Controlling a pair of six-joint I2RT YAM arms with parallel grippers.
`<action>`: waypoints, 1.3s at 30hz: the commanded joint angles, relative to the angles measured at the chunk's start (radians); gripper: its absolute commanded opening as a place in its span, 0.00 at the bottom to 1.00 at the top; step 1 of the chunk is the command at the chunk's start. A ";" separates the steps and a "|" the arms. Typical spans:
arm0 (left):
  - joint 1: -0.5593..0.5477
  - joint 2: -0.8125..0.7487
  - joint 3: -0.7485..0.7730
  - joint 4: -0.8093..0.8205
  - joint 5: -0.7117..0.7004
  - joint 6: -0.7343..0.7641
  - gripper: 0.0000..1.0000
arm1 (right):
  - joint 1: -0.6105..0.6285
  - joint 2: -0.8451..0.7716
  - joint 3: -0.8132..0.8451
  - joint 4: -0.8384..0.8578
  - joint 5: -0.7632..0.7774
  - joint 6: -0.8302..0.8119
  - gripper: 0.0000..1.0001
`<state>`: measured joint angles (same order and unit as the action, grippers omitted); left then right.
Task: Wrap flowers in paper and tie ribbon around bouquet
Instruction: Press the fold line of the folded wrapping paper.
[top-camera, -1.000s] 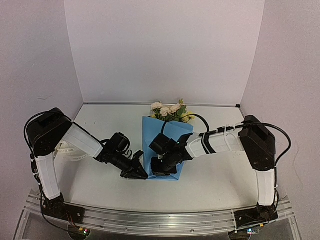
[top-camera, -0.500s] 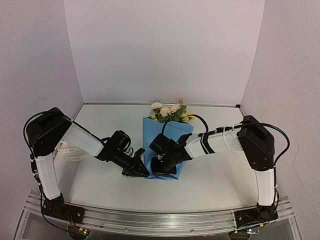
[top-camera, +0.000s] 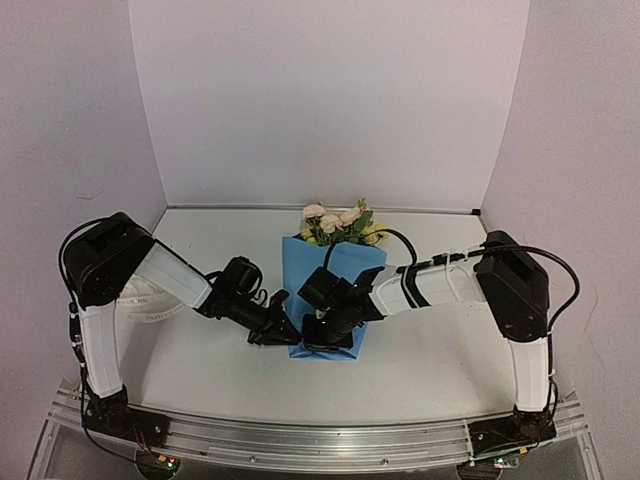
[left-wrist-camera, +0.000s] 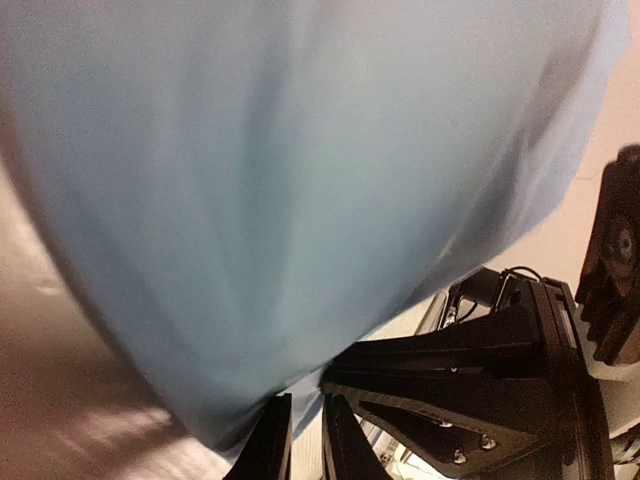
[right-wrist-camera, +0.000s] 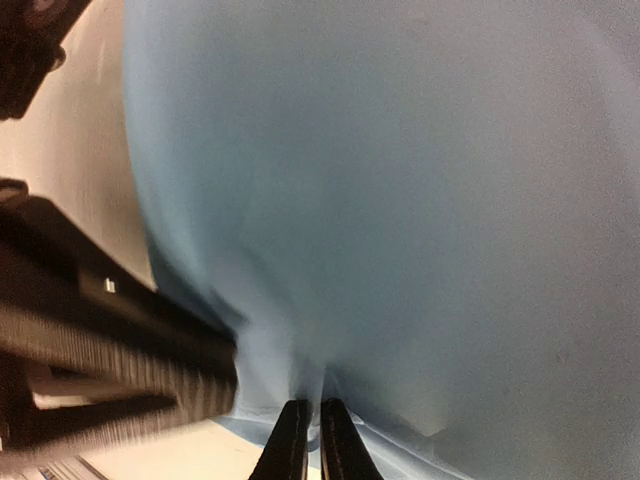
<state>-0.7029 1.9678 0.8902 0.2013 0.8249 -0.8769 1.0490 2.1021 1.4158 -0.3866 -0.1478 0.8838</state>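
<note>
L gripper (top-camera: 283, 335) pinching paper (top-camera: 305, 270) at its 6 o'clock edge | R gripper (top-camera: 322, 335) clamping same edge just beside | paper lying table (top-camera: 200, 250) ctr, flowers (top-camera: 338, 222) poking out at 12 o'clock | risk: arms pulling apart, thin paper tearing, wrap unrolling

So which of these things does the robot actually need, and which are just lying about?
Needed: flowers, light blue paper, cream ribbon.
Just there: white table, metal rail along the front.
</note>
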 joint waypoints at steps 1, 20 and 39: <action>0.044 0.015 0.000 0.057 -0.048 -0.039 0.14 | 0.004 0.034 -0.009 -0.041 0.011 0.004 0.06; 0.139 0.096 0.119 0.023 -0.100 -0.062 0.16 | 0.004 0.046 -0.002 -0.049 -0.014 -0.002 0.06; 0.275 0.283 0.434 -0.075 -0.061 -0.054 0.16 | 0.004 0.052 -0.006 -0.049 -0.027 -0.008 0.05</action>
<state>-0.4658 2.1929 1.2284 0.1809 0.7811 -0.9428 1.0477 2.1040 1.4158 -0.3859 -0.1593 0.8837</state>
